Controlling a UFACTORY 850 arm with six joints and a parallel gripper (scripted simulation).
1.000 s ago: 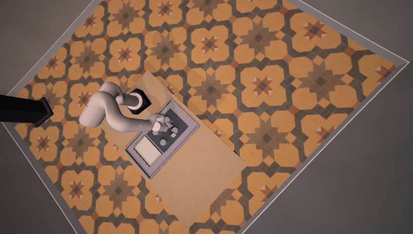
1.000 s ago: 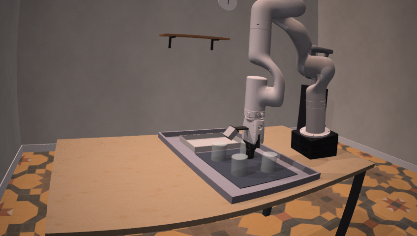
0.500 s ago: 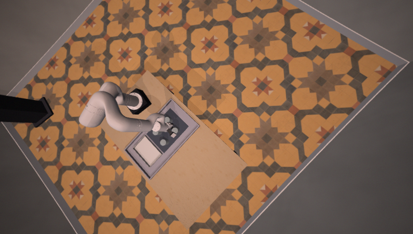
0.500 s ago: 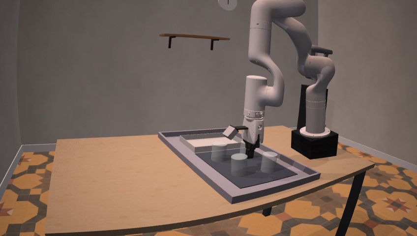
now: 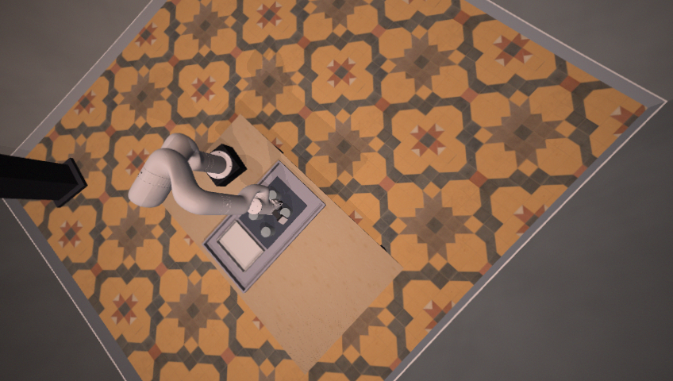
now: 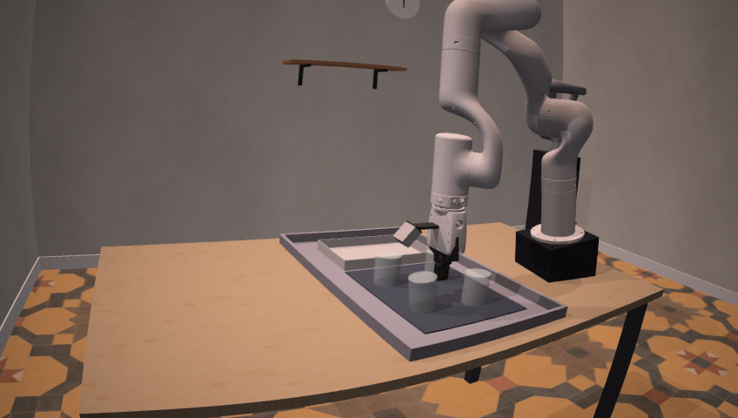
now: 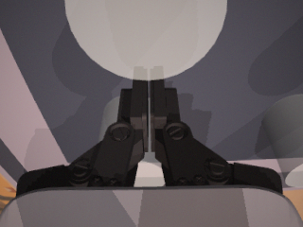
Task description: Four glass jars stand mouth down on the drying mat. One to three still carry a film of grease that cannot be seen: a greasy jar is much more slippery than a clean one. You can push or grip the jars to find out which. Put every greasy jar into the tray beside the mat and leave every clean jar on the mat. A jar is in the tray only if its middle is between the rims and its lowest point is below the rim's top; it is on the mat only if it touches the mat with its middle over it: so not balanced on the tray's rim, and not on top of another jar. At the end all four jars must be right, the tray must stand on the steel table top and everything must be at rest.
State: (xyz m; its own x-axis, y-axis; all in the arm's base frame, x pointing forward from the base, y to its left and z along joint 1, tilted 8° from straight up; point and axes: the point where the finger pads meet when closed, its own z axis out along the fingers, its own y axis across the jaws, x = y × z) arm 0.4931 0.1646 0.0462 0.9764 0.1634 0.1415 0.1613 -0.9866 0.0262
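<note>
jars, four of them, mouth down on the dark drying mat (image 5: 296, 203) (image 6: 429, 321), tray (image 5: 240, 246) (image 6: 357, 264) beside it, and the gripper (image 5: 276, 205) (image 6: 441, 277) (image 7: 149, 85) is down among them, jaws closed on nothing!

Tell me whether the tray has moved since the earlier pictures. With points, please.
No, the tray (image 5: 241, 245) (image 6: 372, 252) shows no visible shift in any direction against the steel table top (image 5: 278, 248) (image 6: 311, 253) (image 7: 16, 80).
</note>
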